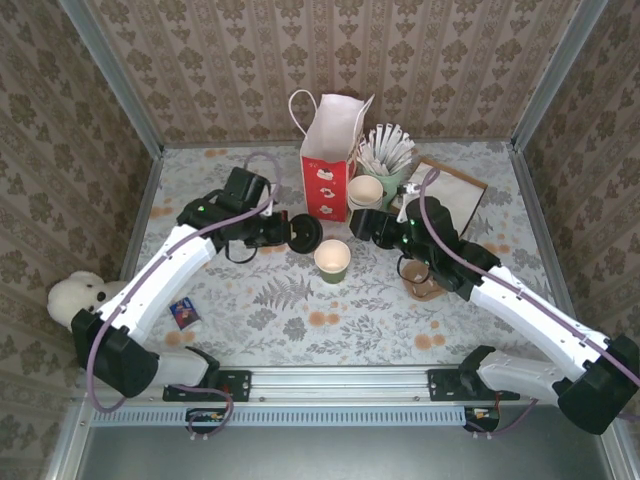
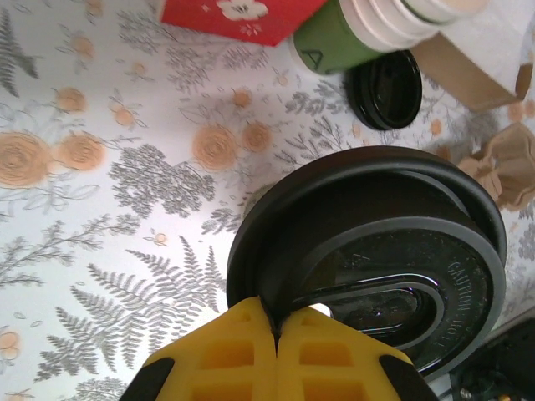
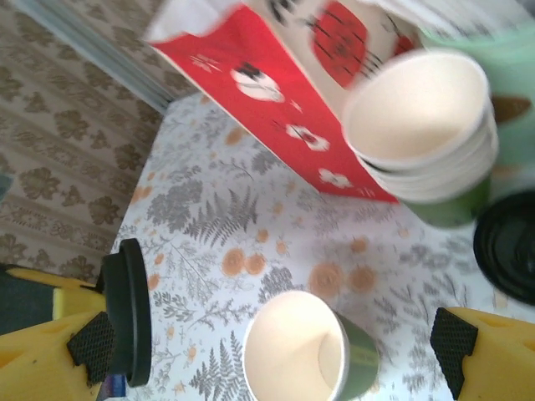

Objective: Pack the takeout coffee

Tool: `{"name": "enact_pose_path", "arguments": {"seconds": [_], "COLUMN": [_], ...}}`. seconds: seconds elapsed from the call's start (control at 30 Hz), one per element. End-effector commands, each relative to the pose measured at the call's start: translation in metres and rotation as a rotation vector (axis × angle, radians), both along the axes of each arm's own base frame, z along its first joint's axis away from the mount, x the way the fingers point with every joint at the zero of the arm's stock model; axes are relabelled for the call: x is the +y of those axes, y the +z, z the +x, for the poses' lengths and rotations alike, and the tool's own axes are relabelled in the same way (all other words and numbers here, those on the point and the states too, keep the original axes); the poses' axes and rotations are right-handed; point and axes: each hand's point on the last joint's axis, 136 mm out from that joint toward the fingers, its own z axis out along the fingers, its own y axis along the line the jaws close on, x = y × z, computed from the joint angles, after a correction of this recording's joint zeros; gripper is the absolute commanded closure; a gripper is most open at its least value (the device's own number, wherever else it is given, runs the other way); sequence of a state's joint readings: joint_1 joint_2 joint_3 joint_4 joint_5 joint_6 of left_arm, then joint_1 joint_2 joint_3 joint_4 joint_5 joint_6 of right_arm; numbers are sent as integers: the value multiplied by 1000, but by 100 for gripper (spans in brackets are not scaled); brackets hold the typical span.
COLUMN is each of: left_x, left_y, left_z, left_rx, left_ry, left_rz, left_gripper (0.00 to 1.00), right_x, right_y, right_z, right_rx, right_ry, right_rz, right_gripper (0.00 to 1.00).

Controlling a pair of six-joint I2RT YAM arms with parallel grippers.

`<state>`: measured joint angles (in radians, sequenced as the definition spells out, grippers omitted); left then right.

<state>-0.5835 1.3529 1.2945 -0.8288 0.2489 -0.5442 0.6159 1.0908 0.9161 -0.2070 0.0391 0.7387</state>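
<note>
Green cup (image 1: 332,260), lidless and cream inside, stands mid-table before the red bag (image 1: 327,170); left gripper (image 1: 284,232) is clamped on the black lid (image 1: 304,233) near the cup, right gripper (image 1: 358,226) spread wide just beside it.

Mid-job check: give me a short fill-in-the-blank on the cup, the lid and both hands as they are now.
1. The left hand is shut on the rim of a black ____.
2. The single green cup stands ____ on the table, its top uncovered.
3. The right hand is ____, holding nothing.
4. The stack of lidless cups stands beside the red-and-white ____.
Missing words: lid; upright; open; bag.
</note>
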Motion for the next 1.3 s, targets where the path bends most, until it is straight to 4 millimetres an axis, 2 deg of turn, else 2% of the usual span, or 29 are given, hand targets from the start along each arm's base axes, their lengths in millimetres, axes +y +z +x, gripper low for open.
{"name": "enact_pose_path", "arguments": {"seconds": [0.0,0.1,0.17,0.3,0.43,0.57,0.87,1.27], "left_x": [-10,-24,-31,-33,-39,-47,-48,-56], "left_y": [-16,-30,-37,-47,-50,-53,-55,-61], "left_z": [-2,-4,-5,-4,-4,-7,-6,-5], "left_rx": [75,113,127,135,147,181,210,240], "left_ry": [-4,-30,-43,-52,-70,-100,-159,-173], "left_rz": [57,92,121,203,209,190,238,223], "left_gripper": [100,100,100,100,100,100,100,100], "right_x": [2,0,4,3,-1,1,11,12], "right_y": [-30,-49,-55,-68,-81,-87,-89,-98], "right_z": [-15,-16,-18,-22,-23,-22,-22,-21], "right_rx": [167,236,256,292,342,366,397,436], "right_ry": [-36,-48,-15,36,56,69,117,111], "right_rz": [116,157,188,173,179,192,214,254], "right_gripper": [0,0,1,2,3,4,3,3]}}
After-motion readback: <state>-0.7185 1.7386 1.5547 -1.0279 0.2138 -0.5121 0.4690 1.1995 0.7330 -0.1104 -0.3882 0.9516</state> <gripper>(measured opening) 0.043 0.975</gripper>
